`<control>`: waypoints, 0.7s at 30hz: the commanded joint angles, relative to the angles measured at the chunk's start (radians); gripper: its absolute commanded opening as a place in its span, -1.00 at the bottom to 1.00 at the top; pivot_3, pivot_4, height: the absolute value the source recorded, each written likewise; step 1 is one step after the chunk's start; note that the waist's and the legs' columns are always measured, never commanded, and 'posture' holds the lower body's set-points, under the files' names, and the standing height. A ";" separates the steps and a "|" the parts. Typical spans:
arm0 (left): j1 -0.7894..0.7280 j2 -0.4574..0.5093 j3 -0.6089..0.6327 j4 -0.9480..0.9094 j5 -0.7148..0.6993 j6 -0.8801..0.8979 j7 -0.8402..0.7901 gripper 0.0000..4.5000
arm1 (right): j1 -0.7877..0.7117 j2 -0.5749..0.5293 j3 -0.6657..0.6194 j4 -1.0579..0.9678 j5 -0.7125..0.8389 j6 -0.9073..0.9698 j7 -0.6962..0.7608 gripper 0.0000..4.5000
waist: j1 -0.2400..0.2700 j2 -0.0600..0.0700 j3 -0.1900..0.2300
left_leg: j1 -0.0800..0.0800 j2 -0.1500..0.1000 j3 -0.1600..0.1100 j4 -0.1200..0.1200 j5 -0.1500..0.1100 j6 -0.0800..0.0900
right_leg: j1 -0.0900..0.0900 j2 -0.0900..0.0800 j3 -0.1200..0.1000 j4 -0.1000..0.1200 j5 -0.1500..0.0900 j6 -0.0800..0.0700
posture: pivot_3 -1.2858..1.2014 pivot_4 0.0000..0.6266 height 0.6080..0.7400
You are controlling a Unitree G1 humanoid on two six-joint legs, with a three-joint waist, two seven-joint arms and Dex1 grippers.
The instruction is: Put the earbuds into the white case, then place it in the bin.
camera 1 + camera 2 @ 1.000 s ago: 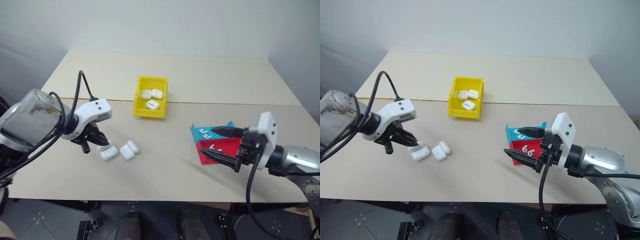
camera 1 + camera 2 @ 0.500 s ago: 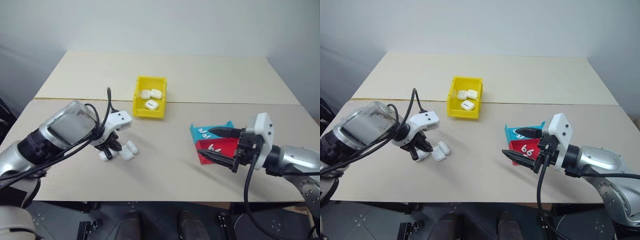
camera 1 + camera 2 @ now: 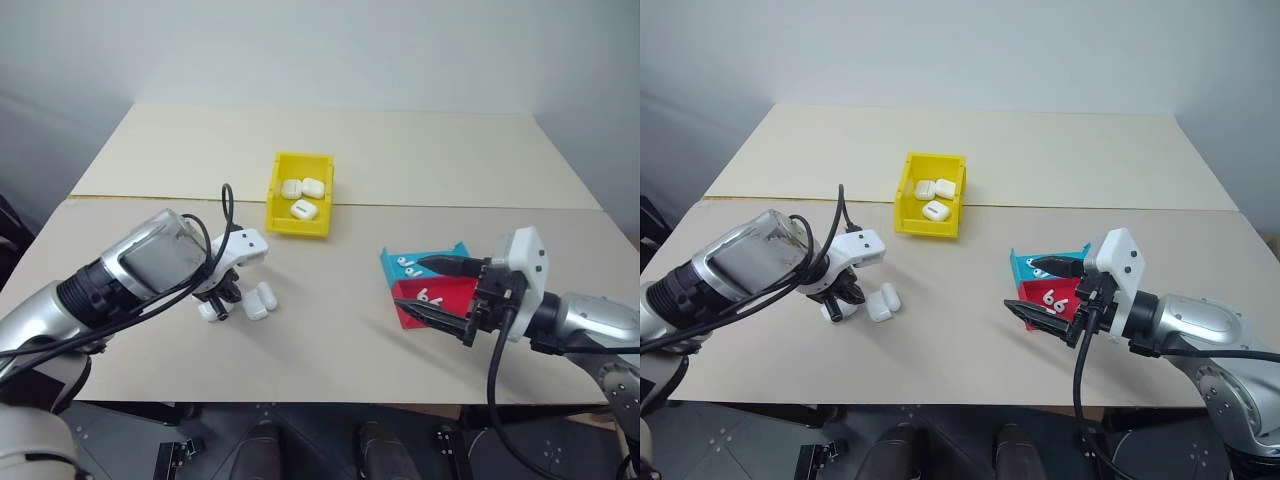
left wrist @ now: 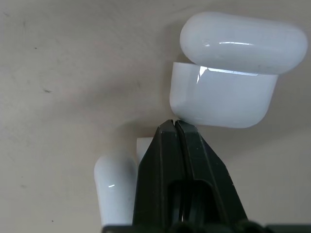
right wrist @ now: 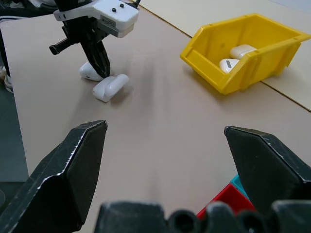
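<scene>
Two white cases lie near the table's front left. One white case [image 4: 221, 99] appears to have its lid [image 4: 243, 41] swung open; it also shows in the head view [image 3: 260, 300]. My left gripper [image 3: 218, 300] points steeply down, shut and holding nothing. Its fingertips [image 4: 175, 127] touch that case's edge and partly hide the other case [image 4: 114, 187]. The earbuds [image 3: 408, 265] lie in the teal tray, with more earbuds [image 3: 430, 297] in the red tray. My right gripper [image 3: 410, 282] hovers open over those trays. The yellow bin [image 3: 285, 222] holds three closed cases.
The teal tray [image 3: 455, 250] and red tray [image 3: 460, 290] sit one behind the other at the front right. A seam [image 3: 450, 207] crosses the table under the bin. Bare tabletop lies between the cases and the trays.
My left arm has swung in toward the table's middle, and its shut gripper has sunk down onto the cases. The right gripper has kept still.
</scene>
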 commanded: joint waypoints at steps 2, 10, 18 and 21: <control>0.002 0.042 -0.011 -0.041 0.006 -0.007 -0.020 -0.98 | 0.000 0.001 -0.035 -0.038 0.012 -0.026 -0.004 1.00 | -0.001 0.000 0.000 | 0.000 0.000 0.000 0.000 0.000 0.000 | 0.000 0.000 0.000 0.000 0.000 0.000 | 0.03 -0.52 1.00; 0.045 0.133 -0.006 -0.143 -0.024 -0.002 -0.071 -0.98 | 0.009 0.001 -0.038 -0.044 0.013 -0.026 -0.004 1.00 | -0.001 0.000 0.000 | 0.000 0.000 0.000 0.000 0.000 0.000 | 0.000 0.000 0.000 0.000 0.000 0.000 | 0.03 -0.52 1.00; 0.102 0.207 0.011 -0.187 -0.019 -0.015 -0.083 -0.98 | 0.011 -0.001 -0.038 -0.046 0.015 -0.024 0.000 1.00 | -0.001 0.000 0.000 | 0.000 0.000 0.000 0.000 0.000 0.000 | 0.000 0.000 0.000 0.000 0.000 0.000 | 0.03 -0.52 1.00; 0.122 0.245 0.037 -0.189 -0.022 -0.032 -0.091 -0.98 | 0.017 -0.002 -0.041 -0.051 0.017 -0.022 0.000 1.00 | 0.000 0.000 0.000 | 0.000 0.000 0.000 0.000 0.000 0.000 | 0.000 0.000 0.000 0.000 0.000 0.000 | 0.03 -0.52 1.00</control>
